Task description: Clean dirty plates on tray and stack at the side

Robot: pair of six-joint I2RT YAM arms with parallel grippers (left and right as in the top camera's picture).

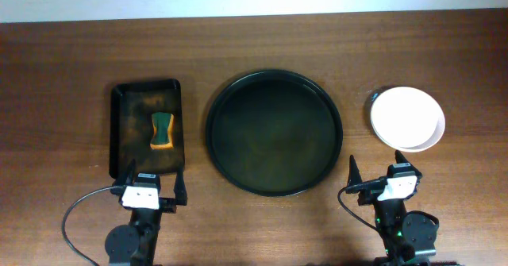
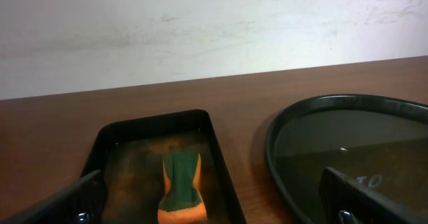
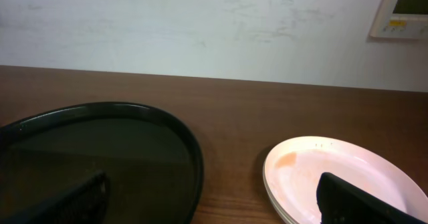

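Note:
A round black tray [image 1: 274,131] lies at the table's middle with nothing on it; it also shows in the left wrist view [image 2: 348,144] and the right wrist view [image 3: 100,150]. A stack of white plates [image 1: 407,118] sits to its right, the top one with a faint orange smear [image 3: 341,177]. A green and orange sponge [image 1: 162,130] lies in a rectangular black tray [image 1: 147,91] at the left, seen too in the left wrist view [image 2: 180,187]. My left gripper [image 1: 151,189] is open and empty near the front edge. My right gripper [image 1: 385,179] is open and empty in front of the plates.
A white wall runs behind the table's far edge [image 2: 200,37]. A wall control panel [image 3: 401,10] shows at the upper right of the right wrist view. Cables trail from both grippers at the front edge.

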